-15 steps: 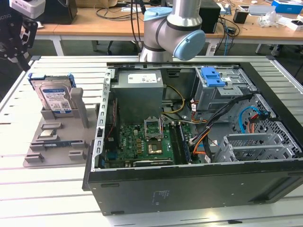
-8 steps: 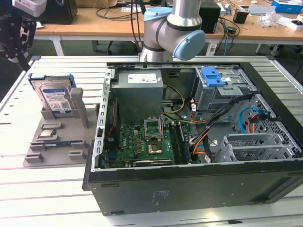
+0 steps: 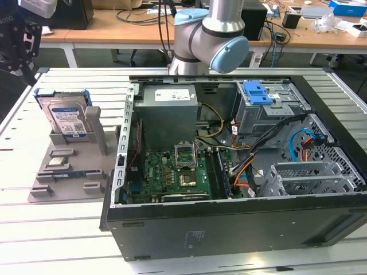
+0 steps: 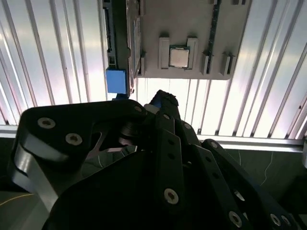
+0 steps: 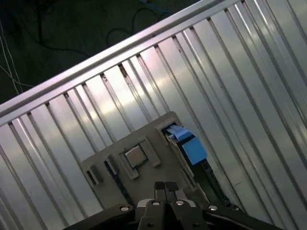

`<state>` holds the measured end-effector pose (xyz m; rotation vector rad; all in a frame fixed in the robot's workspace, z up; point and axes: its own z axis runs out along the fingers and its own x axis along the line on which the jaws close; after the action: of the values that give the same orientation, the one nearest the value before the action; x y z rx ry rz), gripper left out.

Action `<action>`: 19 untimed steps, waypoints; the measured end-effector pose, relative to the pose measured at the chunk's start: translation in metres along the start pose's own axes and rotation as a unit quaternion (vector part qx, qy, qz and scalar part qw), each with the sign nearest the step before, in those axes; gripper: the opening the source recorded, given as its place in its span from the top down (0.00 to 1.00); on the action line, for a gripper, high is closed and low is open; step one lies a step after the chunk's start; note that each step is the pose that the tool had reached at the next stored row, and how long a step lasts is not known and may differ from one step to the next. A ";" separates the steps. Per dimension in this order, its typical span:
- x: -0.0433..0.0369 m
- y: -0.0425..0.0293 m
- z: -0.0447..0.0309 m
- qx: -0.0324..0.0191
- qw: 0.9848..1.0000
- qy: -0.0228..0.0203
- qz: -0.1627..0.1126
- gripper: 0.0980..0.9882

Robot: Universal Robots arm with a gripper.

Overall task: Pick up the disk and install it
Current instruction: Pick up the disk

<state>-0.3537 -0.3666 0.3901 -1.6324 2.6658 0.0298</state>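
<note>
The disk (image 3: 65, 117), a silver drive with a white-and-blue label and a blue frame, stands upright in a slot of the grey holder (image 3: 69, 172) at the exterior view's left. My gripper (image 3: 16, 43) hangs above and behind it, apart from it, near the table's far corner. In the first wrist view the gripper (image 5: 165, 186) has its two fingertips pressed together with nothing between them. Beyond them I see the disk's blue frame (image 5: 190, 147) edge-on. In the second wrist view the disk's blue frame (image 4: 116, 80) lies past the dark gripper body.
The open computer case (image 3: 229, 235) fills the table's middle, with a motherboard (image 3: 172, 172), a grey power-supply box (image 3: 169, 112) and a drive bay with a blue latch (image 3: 257, 93). A processor chip (image 5: 136, 156) sits on the holder. The arm's base (image 3: 206, 34) stands behind the case.
</note>
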 end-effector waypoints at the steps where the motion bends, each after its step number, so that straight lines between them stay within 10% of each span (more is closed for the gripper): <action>1: 0.0000 0.0000 0.0000 0.000 1.000 0.000 -0.005 1.00; 19: 0.0000 0.0000 0.0000 -0.002 0.994 0.001 -0.107 1.00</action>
<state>-0.3538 -0.3666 0.3901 -1.9088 2.4782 0.0323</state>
